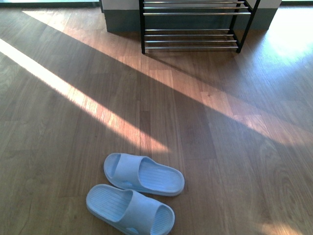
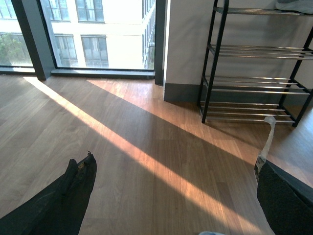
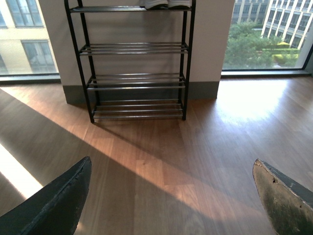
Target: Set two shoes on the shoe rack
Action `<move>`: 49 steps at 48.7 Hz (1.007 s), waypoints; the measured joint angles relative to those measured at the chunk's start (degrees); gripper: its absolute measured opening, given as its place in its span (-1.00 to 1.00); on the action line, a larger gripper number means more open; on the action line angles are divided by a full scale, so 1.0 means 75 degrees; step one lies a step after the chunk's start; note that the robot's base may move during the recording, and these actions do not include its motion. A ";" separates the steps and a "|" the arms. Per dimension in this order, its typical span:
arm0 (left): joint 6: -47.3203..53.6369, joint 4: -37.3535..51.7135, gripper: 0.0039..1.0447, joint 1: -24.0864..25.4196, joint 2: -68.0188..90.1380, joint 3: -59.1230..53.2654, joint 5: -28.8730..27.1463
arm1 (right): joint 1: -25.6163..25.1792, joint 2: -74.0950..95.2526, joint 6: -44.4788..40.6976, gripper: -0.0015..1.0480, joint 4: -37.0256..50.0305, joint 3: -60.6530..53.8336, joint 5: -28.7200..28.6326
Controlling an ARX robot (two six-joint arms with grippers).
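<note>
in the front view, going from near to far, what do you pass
nearer pale blue slide → second pale blue slide → open wood floor → shoe rack

No writing, brand, number or sign can be read in any view. The slides (image 1: pixel 137 188) carry only plain moulded ribs. A white strip (image 2: pixel 267 139) on one finger of the left pincer (image 2: pixel 175 161) is too small to show any print.
</note>
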 joint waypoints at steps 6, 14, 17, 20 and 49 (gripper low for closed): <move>0.0000 0.0000 0.83 0.0000 0.0000 0.0000 0.0009 | 0.0000 0.0003 0.0000 0.82 0.0000 0.0000 0.0003; 0.0000 0.0000 0.83 0.0000 -0.0003 0.0000 0.0015 | 0.0000 0.0009 0.0003 0.82 0.0000 0.0000 0.0006; 0.0000 0.0000 0.83 0.0000 0.0000 0.0000 0.0015 | 0.0000 0.0006 0.0000 0.82 0.0000 0.0000 0.0003; 0.0000 0.0000 0.83 0.0000 0.0000 0.0000 0.0015 | -0.0070 0.0082 0.0047 0.82 -0.0085 0.0029 -0.0286; 0.0000 0.0000 0.83 0.0000 -0.0003 0.0000 0.0020 | 0.2567 1.4615 -0.0551 0.82 0.6618 0.3585 -0.2495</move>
